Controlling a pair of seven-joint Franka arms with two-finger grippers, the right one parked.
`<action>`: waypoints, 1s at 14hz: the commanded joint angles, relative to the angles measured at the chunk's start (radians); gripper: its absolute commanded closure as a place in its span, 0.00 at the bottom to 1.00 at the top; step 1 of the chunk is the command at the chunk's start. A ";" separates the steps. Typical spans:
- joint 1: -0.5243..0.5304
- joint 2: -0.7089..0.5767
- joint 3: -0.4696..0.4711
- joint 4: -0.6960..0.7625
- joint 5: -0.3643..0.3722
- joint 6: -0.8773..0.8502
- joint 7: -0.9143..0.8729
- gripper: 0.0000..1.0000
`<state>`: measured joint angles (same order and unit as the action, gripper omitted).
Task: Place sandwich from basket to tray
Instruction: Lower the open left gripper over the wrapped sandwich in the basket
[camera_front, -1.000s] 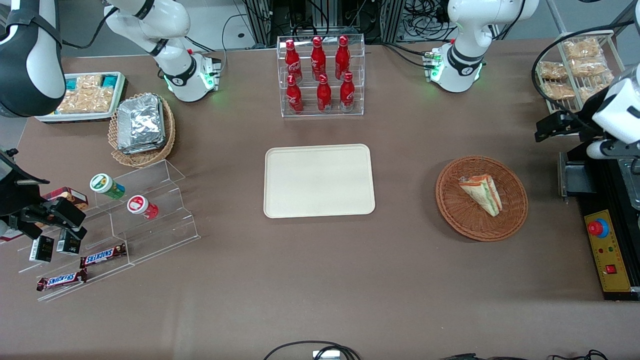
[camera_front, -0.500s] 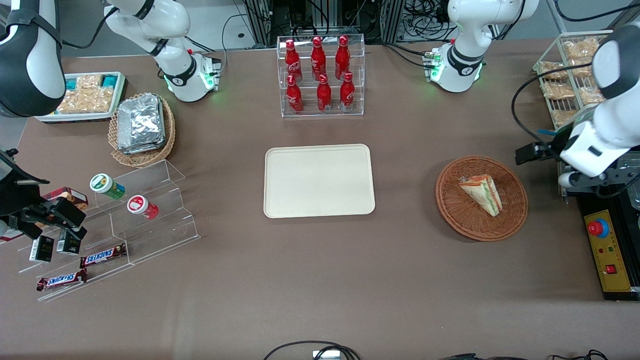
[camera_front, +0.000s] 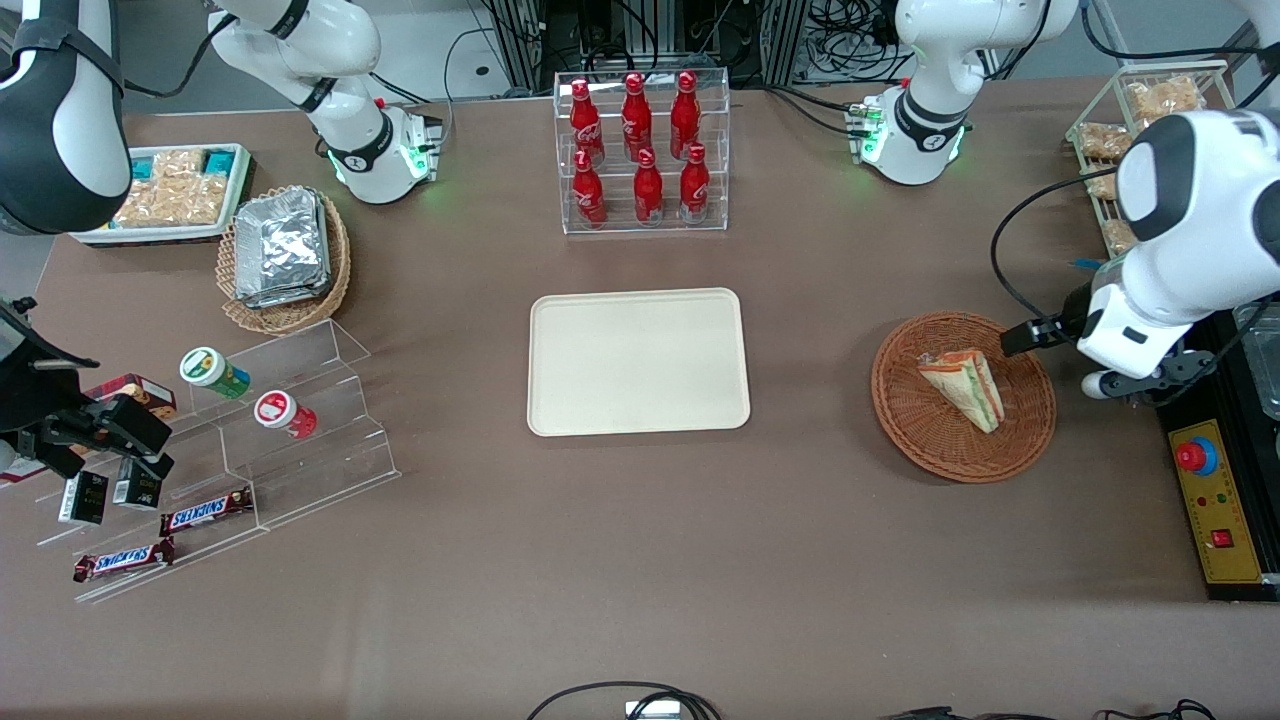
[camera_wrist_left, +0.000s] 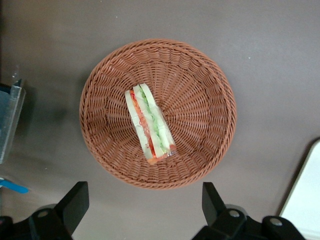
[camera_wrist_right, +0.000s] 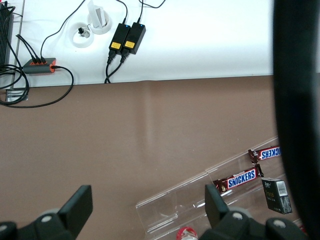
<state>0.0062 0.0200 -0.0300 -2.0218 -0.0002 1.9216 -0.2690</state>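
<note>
The sandwich (camera_front: 963, 388), a wrapped pale wedge with red and green layers, lies in the reddish-brown wicker basket (camera_front: 920, 432) toward the working arm's end of the table. The left wrist view looks down on the whole basket (camera_wrist_left: 200, 100) with the sandwich (camera_wrist_left: 149, 124) near its middle. My gripper (camera_wrist_left: 142, 200) hangs open and empty, high over the basket. Its fingers (camera_wrist_left: 75, 200) stand wide apart. The cream tray (camera_front: 638, 362) lies bare at the table's centre, and its corner (camera_wrist_left: 307, 200) shows in the left wrist view.
A clear rack of red bottles (camera_front: 641, 150) stands farther from the front camera than the tray. A control box with a red button (camera_front: 1215, 500) and a wire rack of snack packs (camera_front: 1150, 110) flank the working arm. A tan basket of foil packs (camera_front: 285, 250) and acrylic steps (camera_front: 290, 440) sit toward the parked arm's end.
The left arm has swung in from the table's end toward the basket, and its wrist now hangs above the basket's rim. Sandwich, basket and tray have not moved.
</note>
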 joint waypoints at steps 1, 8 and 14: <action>0.000 -0.070 -0.002 -0.156 0.019 0.147 -0.076 0.00; 0.005 -0.042 -0.004 -0.313 0.017 0.405 -0.186 0.00; -0.003 0.044 -0.002 -0.414 0.017 0.620 -0.272 0.00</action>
<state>0.0057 0.0511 -0.0306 -2.4058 0.0002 2.4840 -0.5107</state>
